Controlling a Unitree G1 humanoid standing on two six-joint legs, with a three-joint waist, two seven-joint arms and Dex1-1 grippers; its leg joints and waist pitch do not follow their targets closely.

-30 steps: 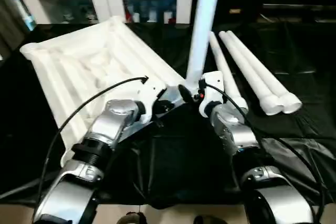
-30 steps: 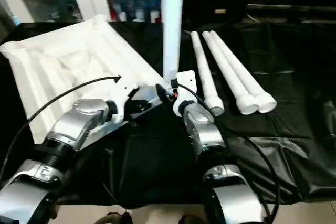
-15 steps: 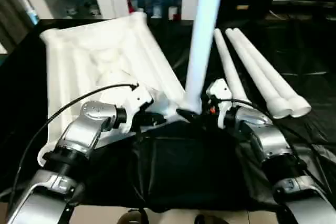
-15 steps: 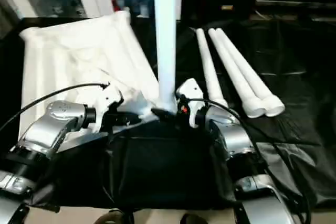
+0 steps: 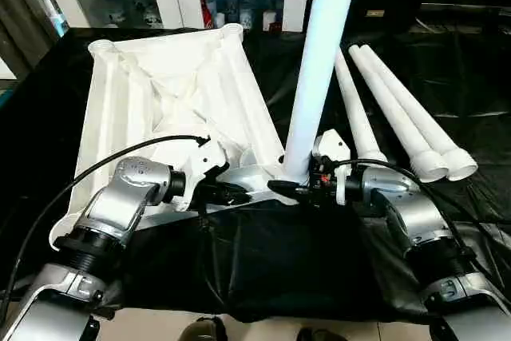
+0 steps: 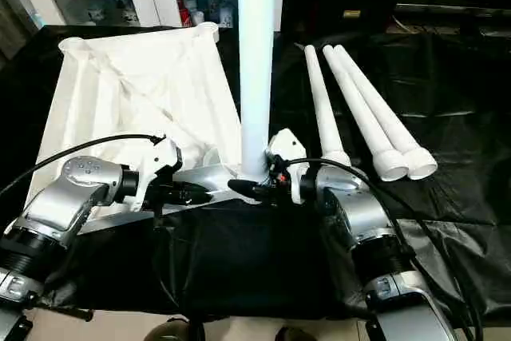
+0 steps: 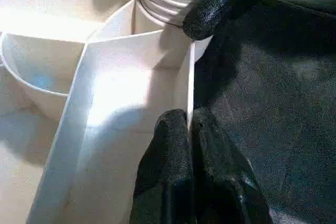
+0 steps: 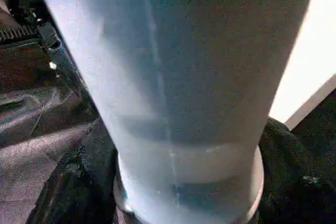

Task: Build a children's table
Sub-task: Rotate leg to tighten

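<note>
Upturned white table top (image 5: 168,101), one leg (image 5: 319,69) upright

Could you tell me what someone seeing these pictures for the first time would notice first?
A tall white leg stands upright at the near corner of the upturned table top, rising out of the picture. The right hand closes round its base, while the left hand is pinched on the top's thin rim beside it. Three more legs lie side by side on the black cloth to the right.

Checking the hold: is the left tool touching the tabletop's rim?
Touching. The left wrist view shows the left tool pinched shut on the tabletop's rim.
</note>
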